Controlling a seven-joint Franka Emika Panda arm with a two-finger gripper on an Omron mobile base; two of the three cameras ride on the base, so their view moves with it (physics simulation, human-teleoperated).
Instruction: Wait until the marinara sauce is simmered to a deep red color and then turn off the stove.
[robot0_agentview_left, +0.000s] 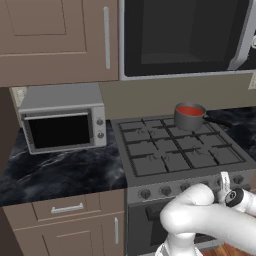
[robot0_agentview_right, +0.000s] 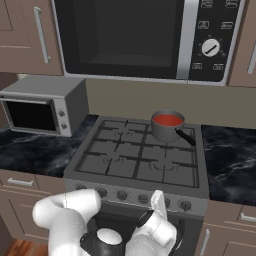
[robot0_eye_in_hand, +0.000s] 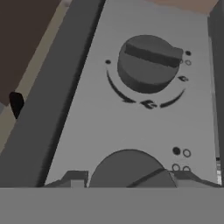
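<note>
Pinching a round grey front knob (robot0_eye_in_hand: 127, 168) of the wide dark gas stove (robot0_agentview_left: 175, 150), the two-finger gripper (robot0_eye_in_hand: 127, 181) should twist it squarely off.

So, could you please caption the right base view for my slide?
Red sauce in a saucepan on the stove's back burner; gripper at the front knobs.

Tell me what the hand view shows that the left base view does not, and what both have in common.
Hand view alone: the markings printed around a stove knob and the ridge across its face, seen close, with a second knob at the tool, partly cut off.

Left base view alone: the marinara sauce in its saucepan on a rear burner, the toaster oven, the microwave.

Both: the stove front panel with its knobs.
</note>
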